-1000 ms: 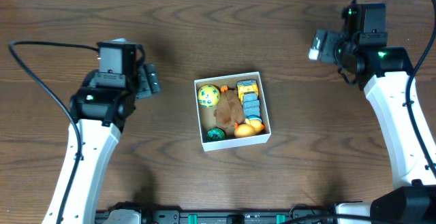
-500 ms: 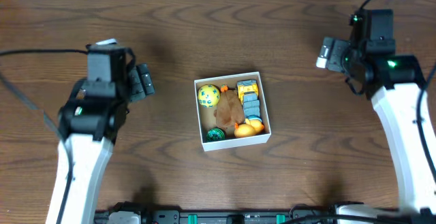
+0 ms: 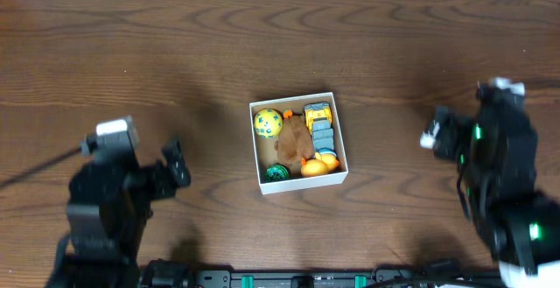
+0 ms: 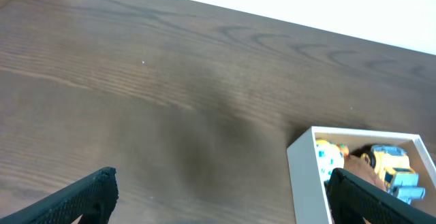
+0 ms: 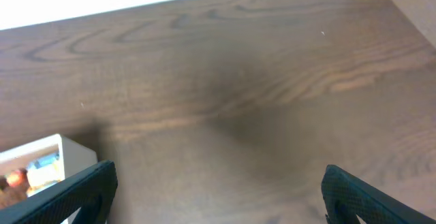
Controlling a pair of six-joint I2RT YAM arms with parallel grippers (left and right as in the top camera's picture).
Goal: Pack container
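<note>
**Q:** Step in hand?
**A:** My judgement is that packing is done, or nearly. The container [image 3: 304,182] sits mid-table between my arms, full of toys. I see none loose on the table [image 3: 175,43]. My left gripper [image 3: 173,167] and right gripper [image 3: 435,132] hang well apart from it, one on each side.

**Q:** Grip state?
**A:** In both wrist views the jaws are spread wide with nothing between them.

**Q:** Next move?
**A:** Probably just keeping the arms clear. No lid is in view.

**Q:** Materials?
**A:** The container is thin white card with low square walls and a tan inside. It holds:
- a yellow ball [image 3: 268,122]
- a brown plush [image 3: 295,137], soft-looking
- a blocky yellow-blue car [image 3: 319,122], likely hard plastic
- a glossy orange duck [image 3: 319,164]
- a small green disc [image 3: 276,172]

The table is dark, matte wood grain.
</note>
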